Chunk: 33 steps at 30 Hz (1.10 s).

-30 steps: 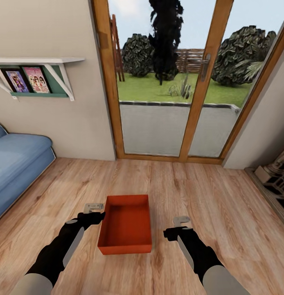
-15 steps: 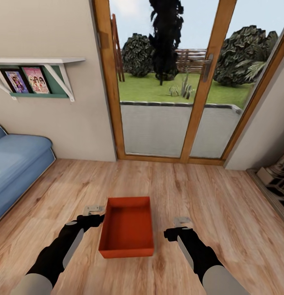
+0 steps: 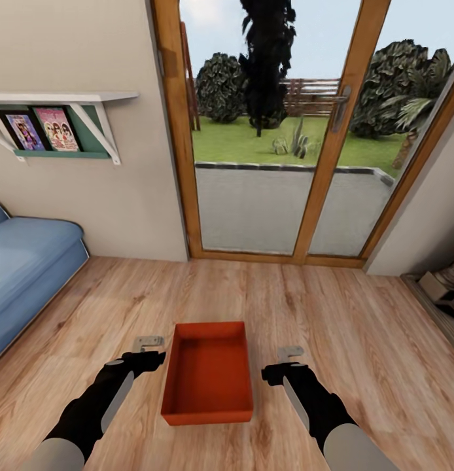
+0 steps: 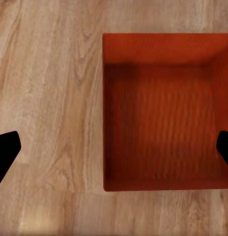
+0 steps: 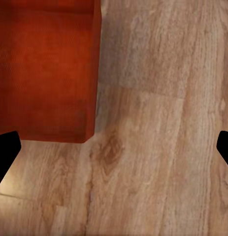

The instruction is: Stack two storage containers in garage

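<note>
This is a home's living room: light wood plank floor [image 3: 266, 301], beige wall [image 3: 89, 52], blue sofa [image 3: 24, 261], picture shelf [image 3: 57, 124], and wood-framed glass doors [image 3: 299, 131] facing a garden.

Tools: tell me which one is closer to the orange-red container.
The left tool, beside the container's left wall; the right tool hangs farther off its other side.

Light wood plank floor [image 3: 305, 307], beige wall [image 3: 89, 46]. Wood-framed glass doors [image 3: 292, 131] far centre, daylight garden behind. Blue sofa [image 3: 24, 261] left, white shelf [image 3: 57, 98] with pictures above it.
</note>
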### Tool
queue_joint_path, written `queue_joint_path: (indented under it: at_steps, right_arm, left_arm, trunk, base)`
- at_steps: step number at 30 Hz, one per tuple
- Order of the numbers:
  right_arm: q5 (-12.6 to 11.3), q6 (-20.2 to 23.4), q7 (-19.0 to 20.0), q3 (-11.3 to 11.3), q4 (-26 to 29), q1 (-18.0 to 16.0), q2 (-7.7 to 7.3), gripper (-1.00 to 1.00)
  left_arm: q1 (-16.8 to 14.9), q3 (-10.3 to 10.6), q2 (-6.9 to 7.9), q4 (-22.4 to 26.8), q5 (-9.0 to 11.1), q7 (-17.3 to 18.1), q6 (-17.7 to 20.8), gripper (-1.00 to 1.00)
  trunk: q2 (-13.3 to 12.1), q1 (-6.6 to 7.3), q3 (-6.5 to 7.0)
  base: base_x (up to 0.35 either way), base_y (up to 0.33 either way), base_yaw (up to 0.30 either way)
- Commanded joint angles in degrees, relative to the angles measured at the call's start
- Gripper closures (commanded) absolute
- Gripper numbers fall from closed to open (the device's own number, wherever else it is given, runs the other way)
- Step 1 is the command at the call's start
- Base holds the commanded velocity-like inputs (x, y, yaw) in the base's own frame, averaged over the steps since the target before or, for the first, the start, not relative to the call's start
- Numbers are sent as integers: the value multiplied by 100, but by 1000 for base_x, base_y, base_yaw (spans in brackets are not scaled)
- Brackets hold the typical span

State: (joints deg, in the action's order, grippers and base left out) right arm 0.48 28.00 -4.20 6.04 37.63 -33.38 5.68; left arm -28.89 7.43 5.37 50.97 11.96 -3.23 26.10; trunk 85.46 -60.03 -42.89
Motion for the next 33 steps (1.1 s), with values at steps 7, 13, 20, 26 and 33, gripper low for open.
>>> queue_joint_path:
  at_steps: [7, 13, 20, 26, 33]
  right_arm:
    - [4, 43, -30, 143, 8, -2, -1, -100]
    - [4, 39, -29, 172, 14, -2, -9, -100]
    - [-3, 39, -29, 177, 16, -2, -6, -100]
    - [-4, 39, -28, 178, 16, -2, -6, -100]
    - [-4, 39, -28, 178, 12, -2, -6, -100]
  left_arm:
    - [-3, 23, 0, -4, 31, -80, 22, -100]
    - [1, 28, -1, -11, 18, -88, 20, -100]
    - [0, 29, -3, -20, 13, -104, 24, -100]
    - [5, 51, -5, -22, 14, -112, 14, -100]
    - [6, 35, -8, -21, 14, -115, 11, -100]
  trunk:
    - [2, -2, -39]
    - [2, -2, -48]
    - [2, -2, -50]
    - [2, -2, -50]
    - [2, -2, -50]
  base:
    - [156, -39, 74]
    - [123, 20, 24]
    - [234, 132, 4]
    - [156, 87, 1]
    - [118, -11, 0]
